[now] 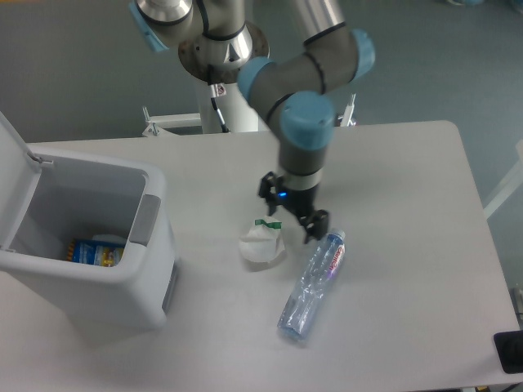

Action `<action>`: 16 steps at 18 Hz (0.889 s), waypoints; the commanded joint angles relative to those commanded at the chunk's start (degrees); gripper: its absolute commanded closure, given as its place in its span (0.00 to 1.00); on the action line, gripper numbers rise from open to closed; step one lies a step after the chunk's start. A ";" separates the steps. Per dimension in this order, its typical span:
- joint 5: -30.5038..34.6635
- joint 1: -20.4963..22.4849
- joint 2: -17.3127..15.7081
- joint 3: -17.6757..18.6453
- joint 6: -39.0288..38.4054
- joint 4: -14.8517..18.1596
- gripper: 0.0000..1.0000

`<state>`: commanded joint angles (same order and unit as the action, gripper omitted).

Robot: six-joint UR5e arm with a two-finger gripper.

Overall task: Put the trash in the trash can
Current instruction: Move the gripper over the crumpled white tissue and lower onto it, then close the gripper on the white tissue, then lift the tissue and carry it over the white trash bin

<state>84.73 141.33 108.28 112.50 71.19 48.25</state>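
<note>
The gripper [291, 216] hangs over the table [409, 269], its two dark fingers spread wide and holding nothing. It sits just up and right of the wad [261, 243], close to the green strip on the wad's top edge, with one fingertip [311, 235] near the cap end of the bottle [312, 284]; whether it touches either cannot be told. A blue light glows on the gripper body.

The wad, white and crumpled, lies on the table right of the bin [90, 245] and well apart from it. The bottle, clear with a red-and-white label near its neck, lies on its side just right of the wad, cap pointing up and right, base pointing down and left; the two do not appear to touch.

The bin stands at the table's left side with its lid [15, 175] swung up and open. Inside, at the bottom, lie a blue-and-yellow packet [88, 252] and something pale beside it
</note>
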 joint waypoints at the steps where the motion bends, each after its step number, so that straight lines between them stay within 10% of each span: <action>1: 0.00 0.00 0.27 -0.09 0.00 0.00 0.00; 5: 0.18 -0.53 2.20 -0.70 -3.42 -0.26 0.08; 6: 0.18 -0.53 2.38 -1.31 -4.56 -0.09 0.41; 9: 0.26 -1.14 3.34 -1.93 -8.42 -0.09 0.95; 16: 0.00 -1.14 2.82 -4.30 -11.34 0.96 1.00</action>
<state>84.72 140.19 111.10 108.20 59.85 49.21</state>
